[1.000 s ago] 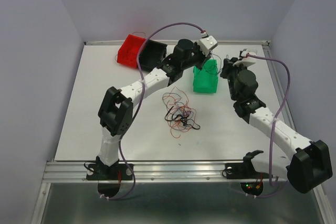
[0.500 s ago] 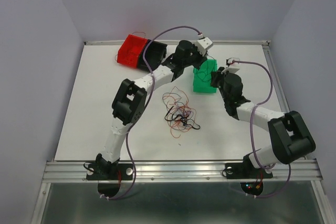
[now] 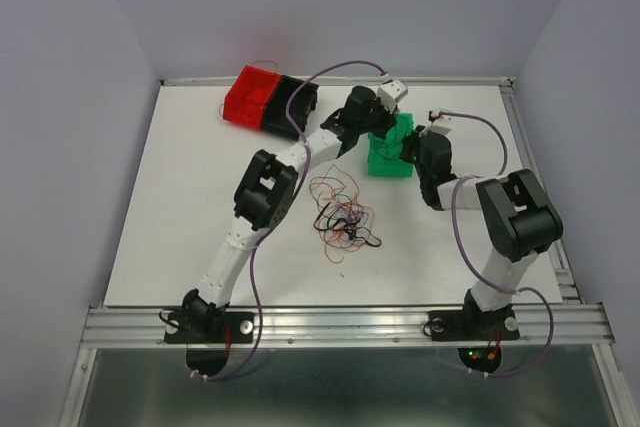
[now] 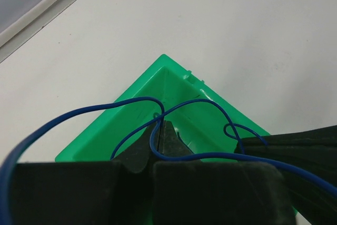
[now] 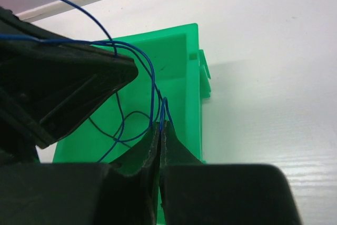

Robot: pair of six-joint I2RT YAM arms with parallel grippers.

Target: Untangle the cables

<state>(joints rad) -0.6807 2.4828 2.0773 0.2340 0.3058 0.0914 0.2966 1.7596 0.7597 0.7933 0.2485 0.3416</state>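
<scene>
A tangle of thin red, orange and black cables (image 3: 342, 215) lies on the white table in the top view. Both grippers hang over the green bin (image 3: 390, 147). My left gripper (image 4: 159, 125) is shut on a thin blue cable (image 4: 131, 130) that loops over the bin (image 4: 158, 82). My right gripper (image 5: 161, 125) is shut on the same blue cable (image 5: 152, 85), above the bin's inside (image 5: 174, 56). The left gripper's black body (image 5: 58, 88) fills the left of the right wrist view. A dark strand lies inside the bin.
A red bin (image 3: 249, 96) and a black bin (image 3: 292, 102) stand together at the back left, with a thin red strand beside them. A raised rail (image 3: 330, 80) edges the table's far side. White walls close in left, right and behind.
Both arms have swung in toward the green bin. The right gripper moved down and slightly left to the bin, and the left gripper came down over it.
</scene>
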